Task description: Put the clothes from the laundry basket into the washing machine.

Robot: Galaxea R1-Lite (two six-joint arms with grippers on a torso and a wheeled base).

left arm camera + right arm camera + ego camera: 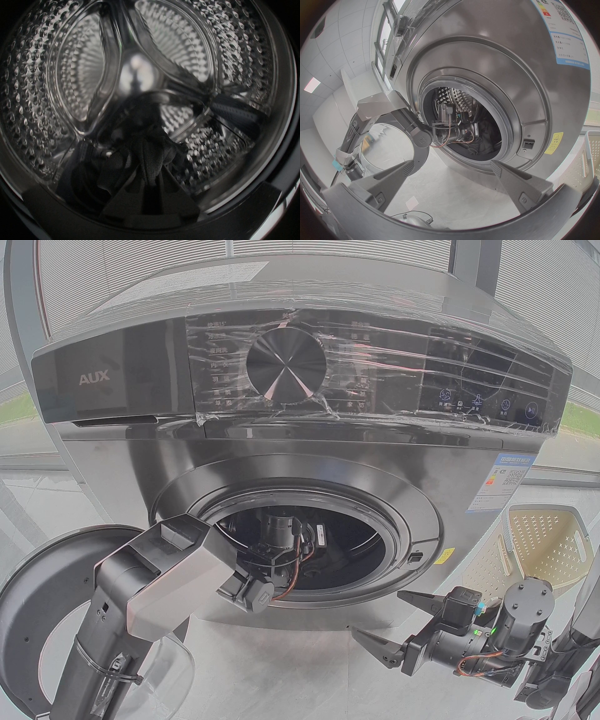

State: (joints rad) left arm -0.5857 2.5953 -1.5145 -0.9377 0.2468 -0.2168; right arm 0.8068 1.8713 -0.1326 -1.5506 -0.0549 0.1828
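The grey washing machine (125, 452) stands in front of me with its round port (350, 552) uncovered. My left arm's wrist (278, 537) is inside the port. Within the steel drum (78, 78), my left gripper (151, 172) is shut on a dark garment (150, 147) bunched low in the drum, and more dark cloth (90, 178) lies beside it. My right gripper (375, 613) hangs open and holds nothing, low in front of the machine's right side; its two fingers (393, 175) stand wide apart. The cream perforated laundry basket (550, 540) is on the floor to the right.
The machine's round door (37, 590) is swung open to the left, beside my left arm. Pale floor (281, 671) lies between the machine and me. The basket's rim (592, 156) is close to my right arm.
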